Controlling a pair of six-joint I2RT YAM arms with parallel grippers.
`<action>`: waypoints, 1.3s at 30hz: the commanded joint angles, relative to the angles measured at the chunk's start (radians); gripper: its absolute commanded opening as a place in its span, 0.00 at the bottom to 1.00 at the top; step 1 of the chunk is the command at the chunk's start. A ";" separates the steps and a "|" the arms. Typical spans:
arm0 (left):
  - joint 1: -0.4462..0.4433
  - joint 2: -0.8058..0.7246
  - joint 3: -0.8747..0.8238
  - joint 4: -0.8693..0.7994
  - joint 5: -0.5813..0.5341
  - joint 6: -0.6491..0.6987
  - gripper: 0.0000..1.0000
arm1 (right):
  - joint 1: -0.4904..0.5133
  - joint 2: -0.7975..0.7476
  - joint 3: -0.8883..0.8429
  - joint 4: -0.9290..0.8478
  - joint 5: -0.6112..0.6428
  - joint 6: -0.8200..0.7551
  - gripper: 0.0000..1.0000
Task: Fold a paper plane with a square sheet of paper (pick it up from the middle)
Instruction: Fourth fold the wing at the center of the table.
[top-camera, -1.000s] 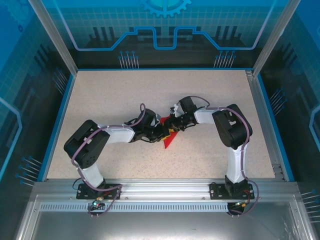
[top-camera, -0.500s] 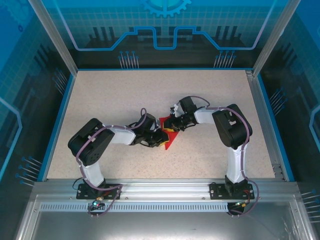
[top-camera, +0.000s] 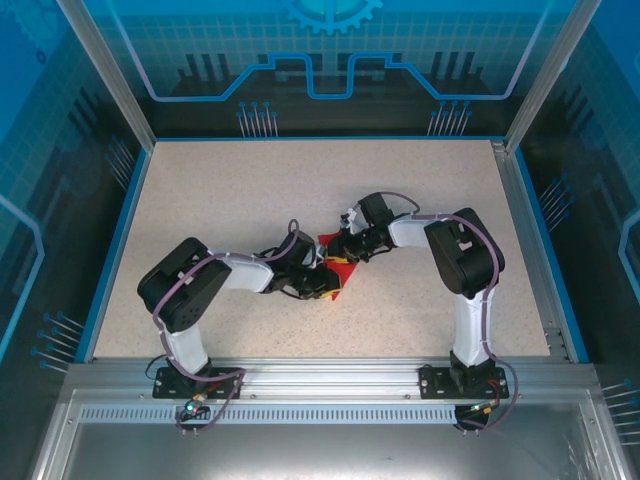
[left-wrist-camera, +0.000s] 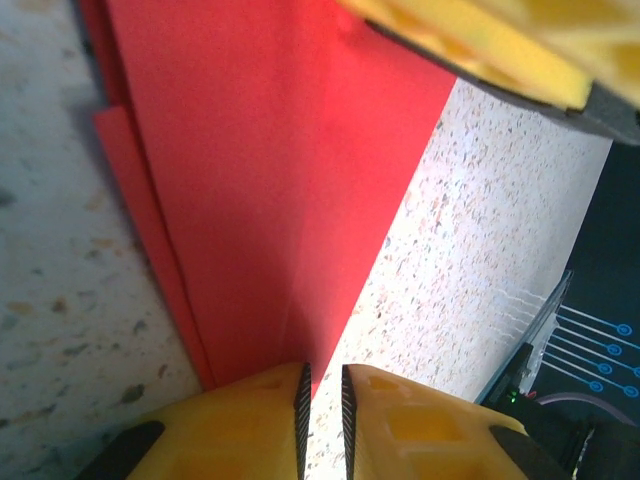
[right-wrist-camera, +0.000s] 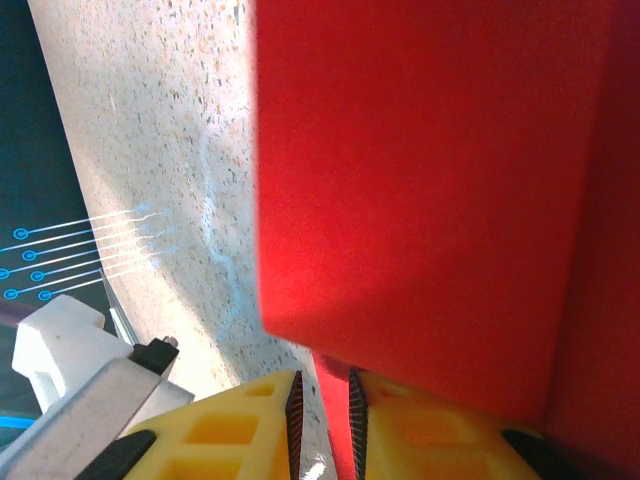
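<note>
The paper plane (top-camera: 341, 271) is lying near the middle of the table (top-camera: 220, 190), a touch toward the near edge, and both arms are crowding in on it from either side. The right fingers (right-wrist-camera: 420, 430) are sitting almost together with a strip of red running into the slit between them, but they are not closed on the paper. The left fingers (left-wrist-camera: 240, 425) are drawn nearly together too, right at the narrow end where the centre crease is running in. But pale table is showing in their gap, so I cannot tell whether they are clamping anything.

Now the danger: two sets of fingers working one thin sheet, very close to each other. If one arm is pulling while the other is holding, the paper is likely tearing at the crease or sliding out of a pinch. If the left fingers are only beside the paper, any press or drag is spreading the layers — they are fanning a little along one long side in the left wrist view — and the fold is coming out crooked. And the two pairs of fingers are sitting just beside each other, so a small misjudged move is risking a knock that shoves the plane across the table.
</note>
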 joint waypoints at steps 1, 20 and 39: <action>-0.030 0.021 -0.002 -0.125 0.073 0.033 0.20 | -0.008 0.079 -0.059 -0.124 0.094 0.002 0.23; -0.031 -0.269 -0.133 -0.191 -0.037 0.004 0.19 | 0.008 0.058 -0.129 -0.056 0.131 0.093 0.23; 0.069 -0.228 -0.046 -0.046 -0.069 -0.107 0.22 | 0.071 -0.033 -0.222 0.064 0.217 0.286 0.23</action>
